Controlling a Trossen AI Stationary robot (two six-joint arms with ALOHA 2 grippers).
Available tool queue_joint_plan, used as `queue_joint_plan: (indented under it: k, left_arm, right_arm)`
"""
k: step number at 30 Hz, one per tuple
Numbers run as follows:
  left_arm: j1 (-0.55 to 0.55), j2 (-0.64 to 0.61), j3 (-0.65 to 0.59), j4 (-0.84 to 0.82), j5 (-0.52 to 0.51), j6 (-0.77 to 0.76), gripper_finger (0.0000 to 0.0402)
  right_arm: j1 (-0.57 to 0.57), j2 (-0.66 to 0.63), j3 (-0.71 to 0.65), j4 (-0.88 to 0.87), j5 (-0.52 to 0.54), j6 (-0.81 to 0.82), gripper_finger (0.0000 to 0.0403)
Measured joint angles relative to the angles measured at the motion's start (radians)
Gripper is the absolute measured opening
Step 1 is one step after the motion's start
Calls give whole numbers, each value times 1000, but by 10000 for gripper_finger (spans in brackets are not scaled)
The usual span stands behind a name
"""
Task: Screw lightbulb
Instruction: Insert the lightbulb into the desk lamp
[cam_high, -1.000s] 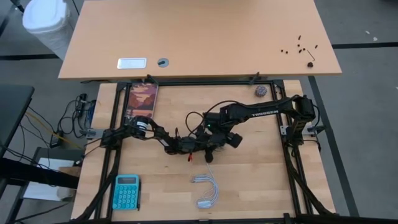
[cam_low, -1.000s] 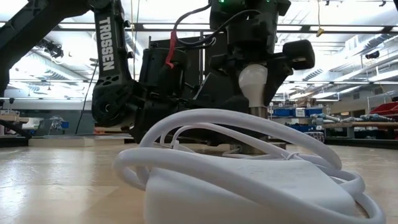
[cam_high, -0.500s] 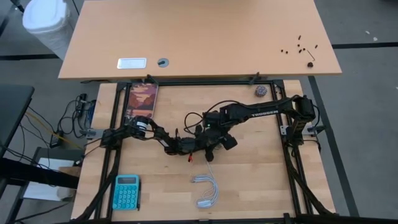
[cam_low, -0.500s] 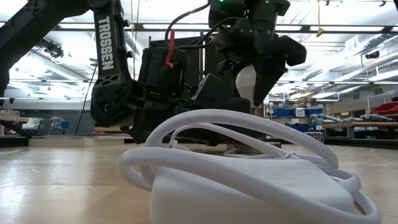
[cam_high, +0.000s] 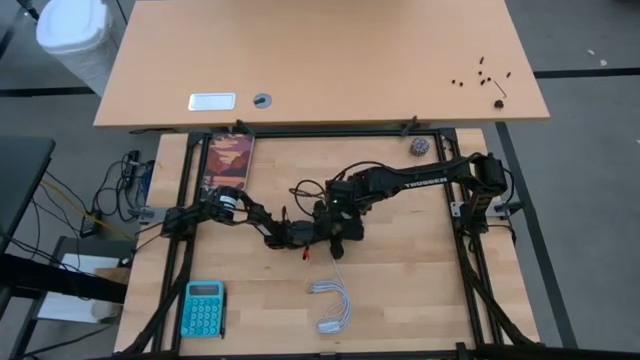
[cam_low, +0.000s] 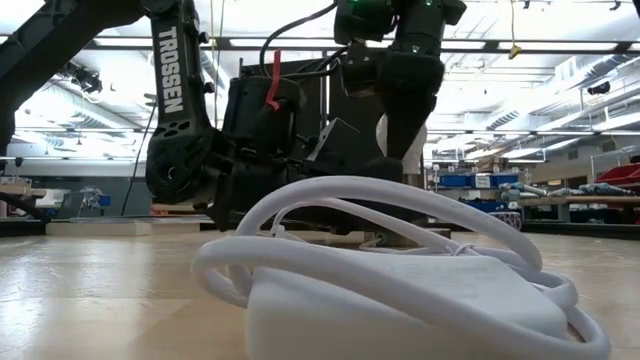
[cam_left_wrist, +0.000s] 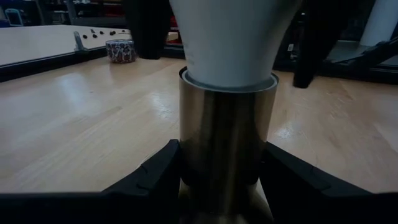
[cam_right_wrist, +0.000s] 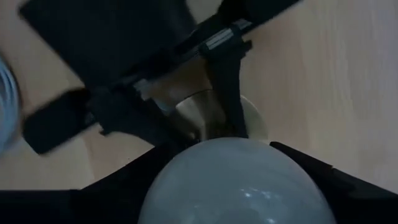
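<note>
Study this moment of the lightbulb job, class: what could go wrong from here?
1. The left gripper clamps the metal socket. If that grip slips, the socket may spin with the lightbulb rather than let it thread.
2. The right gripper grips the bulb's rounded glass. Its fingers could slide off, or tilt the bulb and cross-thread it.
3. The coiled white cord lies close by. A sweeping arm might snag it.
</note>
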Motion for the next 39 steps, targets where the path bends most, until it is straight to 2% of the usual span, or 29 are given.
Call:
queue_joint_plan:
  k: [9, 18, 23, 29, 39]
  left_arm:
    - [1, 0, 0, 0, -4, 2, 198]
    - [2, 0, 0, 2, -4, 15, 198]
    - [2, 0, 0, 2, -4, 17, 198]
    - [2, 0, 0, 2, -1, 18, 198]
    - [2, 0, 0, 2, 1, 18, 198]
  right_arm:
    - [-4, 0, 0, 3, 6, 344, 258]
    - [-15, 0, 1, 22, 7, 521, 277]
    - [-17, 0, 1, 17, 6, 607, 267]
    - [-21, 0, 1, 13, 6, 581, 271]
    - [-90, -16, 1, 5, -106, 411, 357]
